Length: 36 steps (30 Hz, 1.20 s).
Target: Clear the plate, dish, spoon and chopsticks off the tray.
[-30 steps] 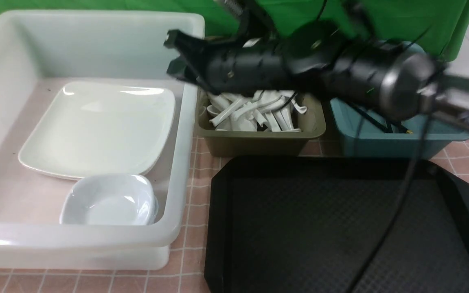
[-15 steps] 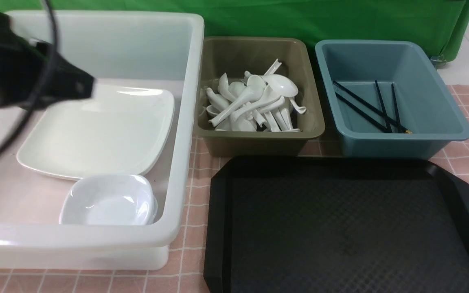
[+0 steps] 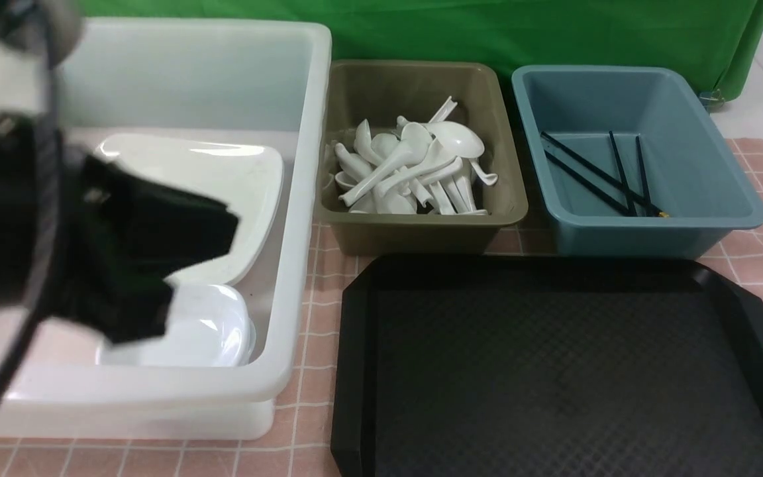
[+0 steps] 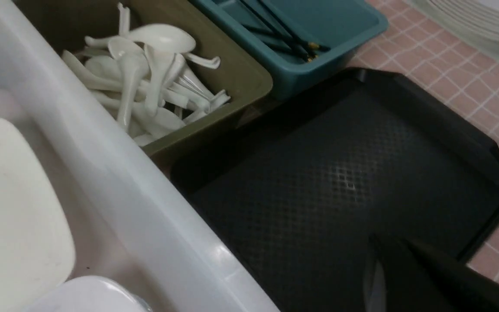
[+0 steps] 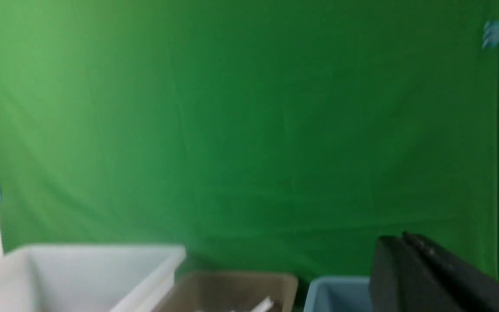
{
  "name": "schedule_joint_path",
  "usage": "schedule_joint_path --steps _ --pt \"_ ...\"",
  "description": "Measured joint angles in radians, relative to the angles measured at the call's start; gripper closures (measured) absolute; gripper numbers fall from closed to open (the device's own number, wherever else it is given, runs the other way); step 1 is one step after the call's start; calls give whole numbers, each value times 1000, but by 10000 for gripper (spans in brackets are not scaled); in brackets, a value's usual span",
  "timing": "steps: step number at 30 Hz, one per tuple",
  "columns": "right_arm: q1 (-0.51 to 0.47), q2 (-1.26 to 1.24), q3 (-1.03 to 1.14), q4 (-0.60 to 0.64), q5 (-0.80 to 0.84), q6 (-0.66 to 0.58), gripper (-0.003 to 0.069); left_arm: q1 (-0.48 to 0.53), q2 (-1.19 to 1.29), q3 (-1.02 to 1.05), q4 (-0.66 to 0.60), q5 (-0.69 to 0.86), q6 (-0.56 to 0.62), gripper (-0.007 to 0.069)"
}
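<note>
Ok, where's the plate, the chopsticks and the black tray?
plate (image 3: 236, 169): front view, its far right part.
chopsticks (image 3: 593, 173): front view, middle of one stick.
tray (image 3: 554, 371): front view, bare textured floor.

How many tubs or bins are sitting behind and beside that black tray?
3: a white tub left of the tray, an olive bin of spoons behind it, and a blue bin with chopsticks behind its right side.

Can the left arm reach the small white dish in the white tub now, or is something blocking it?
Probably yes. The left gripper hovers, shut, over the white tub, well above the small dish, and the tub has no cover. The jaws would need to open first.
</note>
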<state>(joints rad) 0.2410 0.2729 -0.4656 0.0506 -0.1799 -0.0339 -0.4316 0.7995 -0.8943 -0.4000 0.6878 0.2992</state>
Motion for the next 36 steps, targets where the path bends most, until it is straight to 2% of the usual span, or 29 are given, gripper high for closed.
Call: schedule_joint_path --steps 5,14,31,36 --pt "0 -120 182 1 -198 0 612 0 -256 255 7 -155 -55 620" --pt "0 -135 202 2 -234 0 499 0 -592 554 7 -327 -97 620" --pt "0 -136 203 3 -221 1 454 0 -615 565 94 -327 -88 620" --pt "0 -136 203 3 -186 1 447 11 -628 604 155 -428 -71 620"
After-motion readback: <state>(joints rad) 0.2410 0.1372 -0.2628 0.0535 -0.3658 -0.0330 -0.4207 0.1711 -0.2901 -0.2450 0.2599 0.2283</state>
